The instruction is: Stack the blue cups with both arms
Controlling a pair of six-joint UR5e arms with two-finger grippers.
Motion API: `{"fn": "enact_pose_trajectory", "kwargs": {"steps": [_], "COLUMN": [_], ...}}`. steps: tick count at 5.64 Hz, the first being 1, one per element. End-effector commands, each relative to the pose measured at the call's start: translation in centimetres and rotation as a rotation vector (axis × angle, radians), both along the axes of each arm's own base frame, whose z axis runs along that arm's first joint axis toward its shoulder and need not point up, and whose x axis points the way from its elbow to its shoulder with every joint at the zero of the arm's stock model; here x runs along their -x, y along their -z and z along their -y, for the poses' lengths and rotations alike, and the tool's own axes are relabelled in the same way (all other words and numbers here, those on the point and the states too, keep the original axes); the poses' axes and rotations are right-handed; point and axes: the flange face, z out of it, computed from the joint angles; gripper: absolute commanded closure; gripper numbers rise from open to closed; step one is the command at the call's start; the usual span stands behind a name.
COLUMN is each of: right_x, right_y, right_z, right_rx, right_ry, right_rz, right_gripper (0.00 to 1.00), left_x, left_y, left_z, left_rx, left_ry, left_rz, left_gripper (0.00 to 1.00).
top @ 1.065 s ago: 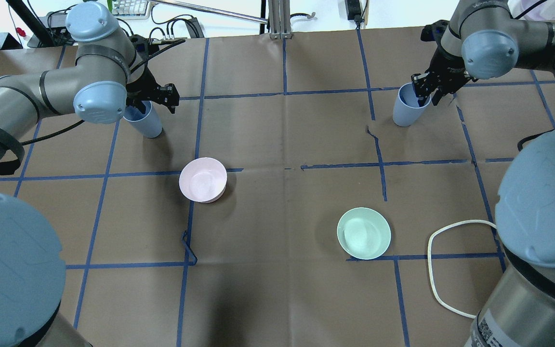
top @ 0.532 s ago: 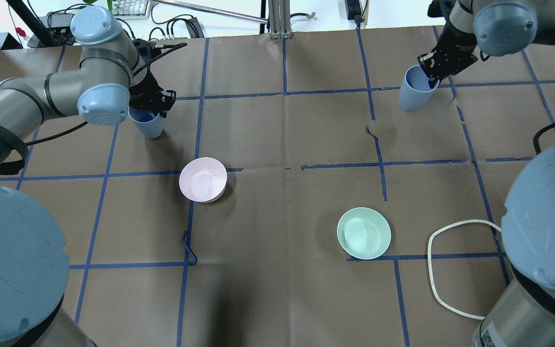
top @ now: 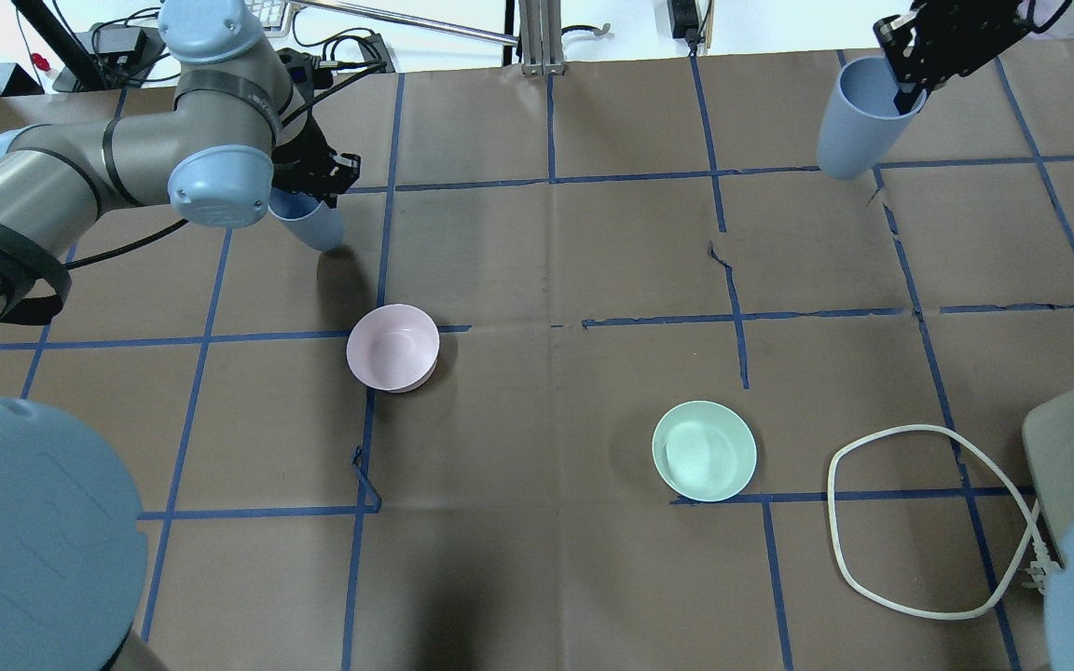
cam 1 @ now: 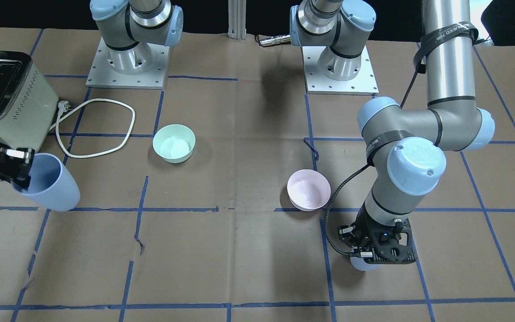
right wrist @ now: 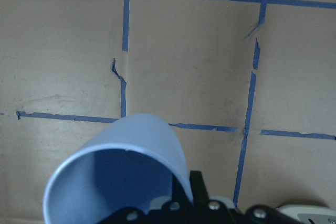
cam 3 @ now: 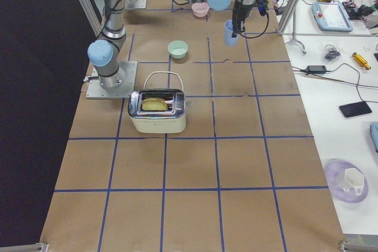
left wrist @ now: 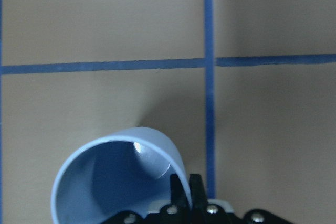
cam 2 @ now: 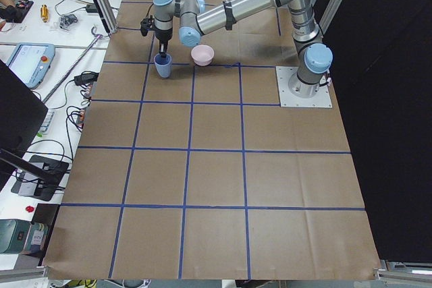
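My left gripper [top: 306, 198] is shut on the rim of one blue cup [top: 313, 224], one finger inside it, holding it tilted low over the table at the far left. It also shows in the front view [cam 1: 364, 264] and the left wrist view [left wrist: 115, 179]. My right gripper [top: 902, 86] is shut on the rim of the other blue cup [top: 849, 121] and holds it high above the far right of the table. That cup fills the lower left of the right wrist view [right wrist: 118, 174] and sits at the front view's left edge [cam 1: 49, 185].
A pink bowl [top: 392, 348] stands left of centre and a mint-green bowl [top: 704, 450] right of centre. A toaster [cam 1: 9, 100] with a looped white cord [top: 873, 522] is at the near right. Blue tape lines cross the brown table cover [top: 546, 261].
My right gripper has lifted its cup well off the table, up and toward the far right. My left gripper has moved its cup a little to the right.
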Motion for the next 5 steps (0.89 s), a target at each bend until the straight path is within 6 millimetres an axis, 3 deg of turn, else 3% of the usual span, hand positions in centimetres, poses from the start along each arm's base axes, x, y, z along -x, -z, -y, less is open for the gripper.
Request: {"fn": "enact_pose_trajectory", "kwargs": {"steps": [1, 2, 3, 4, 5], "right_x": [-0.3, -0.3, -0.3, -0.2, -0.3], "right_y": [-0.4, 0.1, 0.4, 0.5, 0.5], "right_z": [-1.0, -1.2, -1.2, -1.1, -1.1], "right_rx": [-0.017, -0.027, -0.033, -0.034, -0.034], "right_ry": [0.000, 0.001, 0.001, 0.002, 0.001], "right_rz": [0.010, 0.014, 0.016, 0.018, 0.018], "right_gripper": [0.91, 0.91, 0.91, 0.91, 0.91], "left_x": [11.2, 18.5, 24.0, 24.6, 24.4], "left_y": [-1.0, -0.2, 2.1, 2.9, 3.1], "left_z": [0.6, 0.6, -1.2, -1.6, -2.1], "left_rx": [0.063, 0.076, 0.054, 0.045, 0.030], "left_ry": [-0.031, 0.019, 0.098, 0.110, 0.110], "left_rz": [-0.054, -0.067, -0.062, -0.063, -0.054], "left_gripper": [0.98, 0.98, 0.98, 0.97, 0.78]}}
